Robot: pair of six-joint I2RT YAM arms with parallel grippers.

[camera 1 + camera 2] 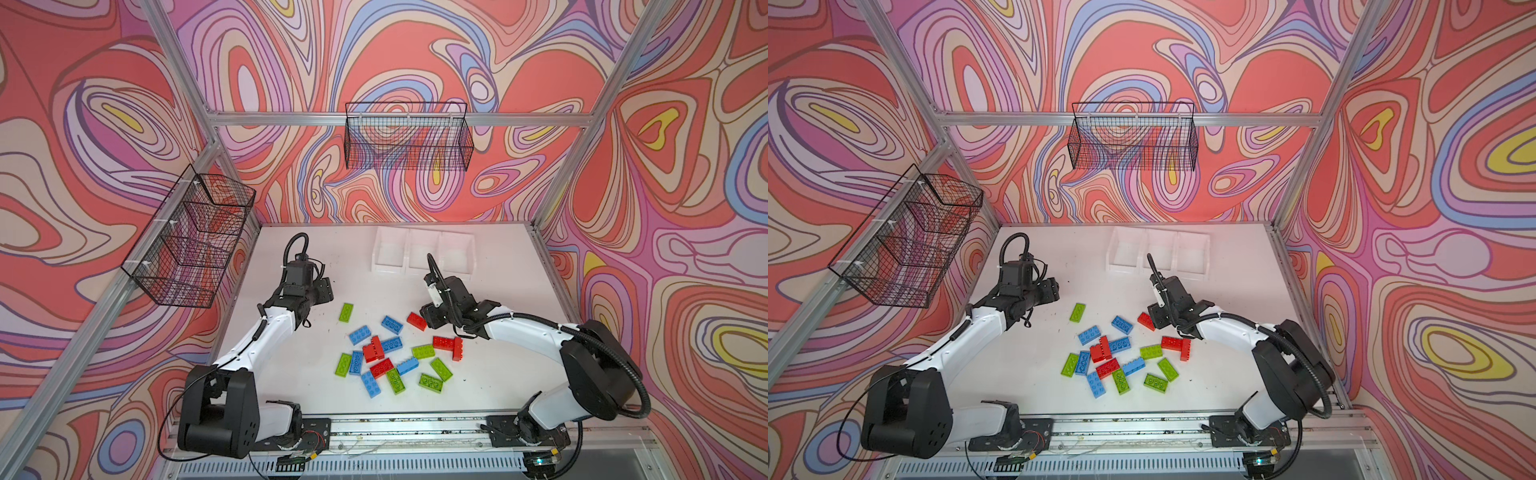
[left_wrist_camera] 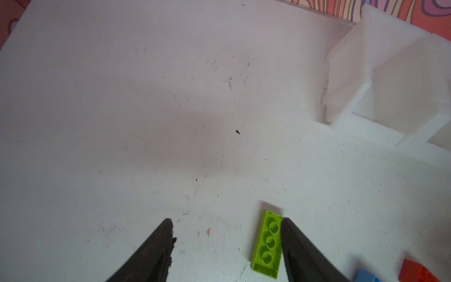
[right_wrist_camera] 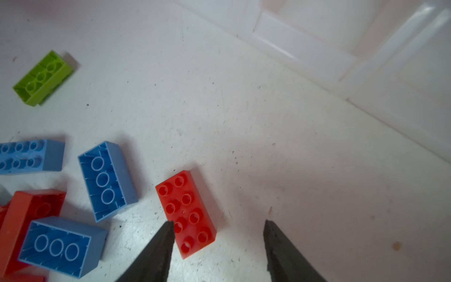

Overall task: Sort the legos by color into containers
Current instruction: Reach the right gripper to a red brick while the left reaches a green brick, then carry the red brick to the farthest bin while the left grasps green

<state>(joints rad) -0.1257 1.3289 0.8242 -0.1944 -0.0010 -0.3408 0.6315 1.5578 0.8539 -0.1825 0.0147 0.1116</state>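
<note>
Several legos (image 1: 390, 361) in lime green, light blue and red lie scattered mid-table in both top views. Three joined white containers (image 1: 424, 251) stand at the back, with no brick visible inside. My left gripper (image 2: 226, 220) is open above the table. A lime green brick (image 2: 267, 241) lies upside down on the table below, clear of its fingers. My right gripper (image 3: 219, 222) is open too. A red brick (image 3: 186, 212) lies studs up partly between its fingers, close to one of them. In a top view this red brick (image 1: 416, 321) sits just left of the right gripper.
Two black wire baskets hang on the walls, one at the back (image 1: 409, 141) and one on the left (image 1: 191, 245). A blue brick (image 3: 107, 180) lies upside down close to the red one. The arm bases sit on a rail (image 1: 395, 428) along the front edge.
</note>
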